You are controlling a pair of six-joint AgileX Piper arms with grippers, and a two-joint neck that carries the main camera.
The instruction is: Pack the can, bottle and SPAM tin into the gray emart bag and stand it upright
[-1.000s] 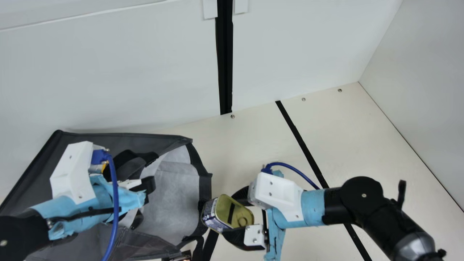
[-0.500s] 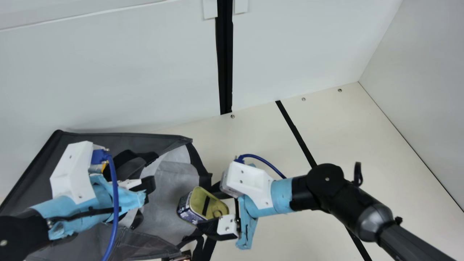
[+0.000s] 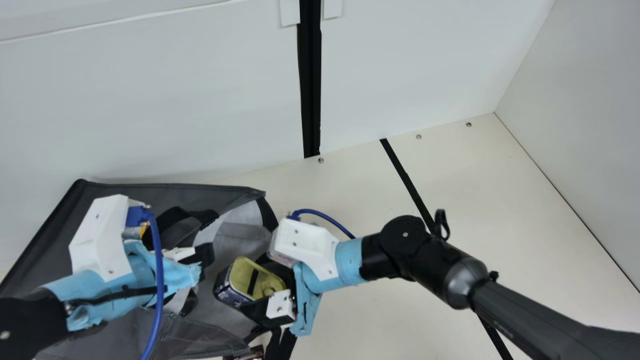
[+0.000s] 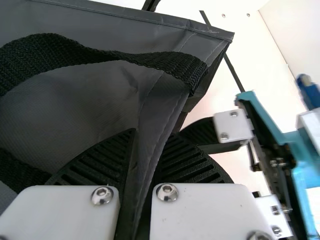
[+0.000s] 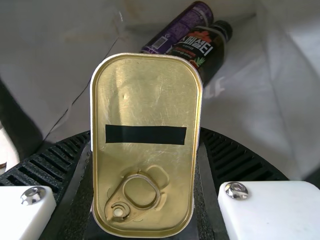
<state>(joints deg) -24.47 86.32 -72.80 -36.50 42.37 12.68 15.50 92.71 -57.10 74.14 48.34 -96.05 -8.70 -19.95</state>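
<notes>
Right hand (image 5: 145, 134) has the tin (image 3: 240, 272) pinched snug by its long sides, ring-pull end toward the palm, and it's in the mouth of the bag (image 3: 225, 189). Looks like the drop spot's just past the fingertips, near the can (image 5: 182, 26) and bottle (image 5: 204, 49) inside. Left hand (image 4: 151, 134) is clamped on the bag's edge.

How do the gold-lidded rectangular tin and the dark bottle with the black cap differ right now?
The tin is held by my right gripper; the bottle lies loose in the gray bag. The tin has a flat lid with a pull ring, the bottle a black cap. The tin is a rounded box, the bottle round-bodied. Both are for packing.
</notes>
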